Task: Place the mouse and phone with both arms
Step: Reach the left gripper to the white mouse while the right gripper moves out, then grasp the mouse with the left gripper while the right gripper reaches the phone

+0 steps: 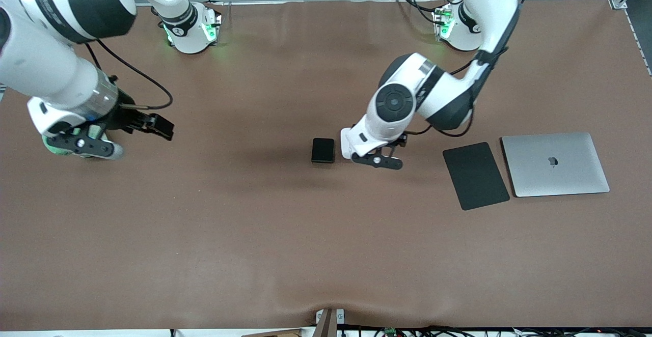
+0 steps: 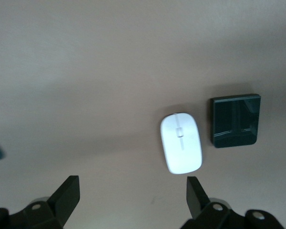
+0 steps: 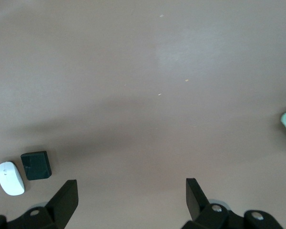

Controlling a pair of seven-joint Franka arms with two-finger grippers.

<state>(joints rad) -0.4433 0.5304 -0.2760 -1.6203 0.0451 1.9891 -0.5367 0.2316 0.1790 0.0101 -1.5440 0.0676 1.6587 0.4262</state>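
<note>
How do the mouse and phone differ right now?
The mouse is white and oval; the phone is black and rectangular with rounded corners. The mouse has a grey centre line; the phone's face is plain. Both are glossy, similar in size, lying flat beside each other on the table, ungripped.

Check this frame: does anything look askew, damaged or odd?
Nothing stands out. The small white oval mouse and small glossy black phone lie flat side by side, undamaged, under the left hand. The right hand is moving, open.

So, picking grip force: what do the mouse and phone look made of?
The mouse looks like smooth glossy white plastic, with a soft sheen on its shell. The phone has a glossy black face, glass or polished plastic, since it mirrors shapes above it. Both look hard and slippery.
</note>
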